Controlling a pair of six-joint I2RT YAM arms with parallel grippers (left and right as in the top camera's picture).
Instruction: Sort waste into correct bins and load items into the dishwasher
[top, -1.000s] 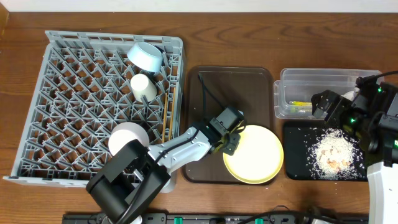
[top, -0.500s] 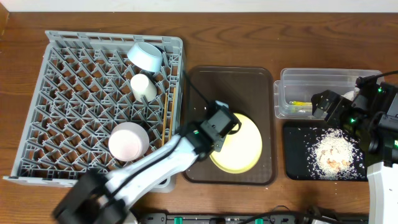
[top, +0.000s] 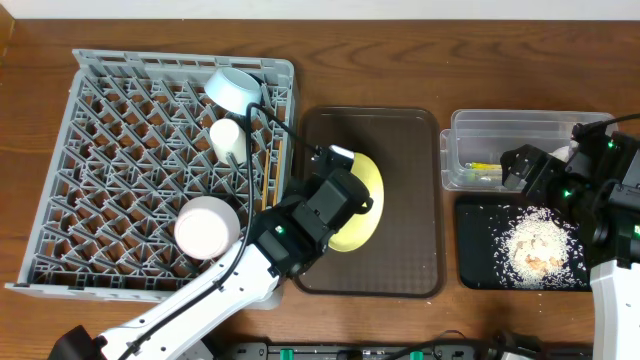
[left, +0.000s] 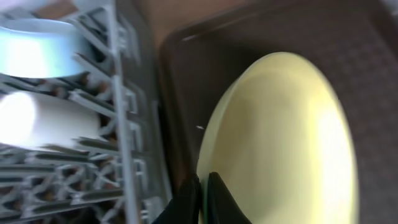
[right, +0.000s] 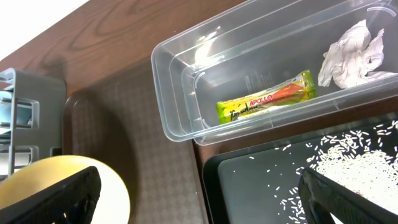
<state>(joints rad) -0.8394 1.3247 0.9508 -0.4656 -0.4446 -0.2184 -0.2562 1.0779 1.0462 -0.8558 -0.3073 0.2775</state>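
Note:
My left gripper (top: 338, 205) (left: 203, 202) is shut on the rim of the round yellow plate (top: 362, 205) (left: 280, 137) and holds it tilted over the left part of the brown serving tray (top: 400, 170). The grey dish rack (top: 130, 150) holds the light blue bowl (top: 234, 90), the small white cup (top: 228, 137), the white bowl (top: 207, 227) and the chopsticks (top: 277, 165). My right gripper (right: 199, 193) is open and empty above the clear tub. The clear tub (right: 186, 93) holds the green-yellow sachet (right: 267, 102) and the crumpled napkin (right: 354, 53).
The rack's right wall (left: 127, 112) stands just left of the plate. The brown serving tray lies between the rack and the two bins. Wooden table (top: 400, 60) runs behind everything.
My left gripper has lifted the yellow plate off the tray's right side, carried it left toward the rack and tipped it up on edge. The right arm has not moved.

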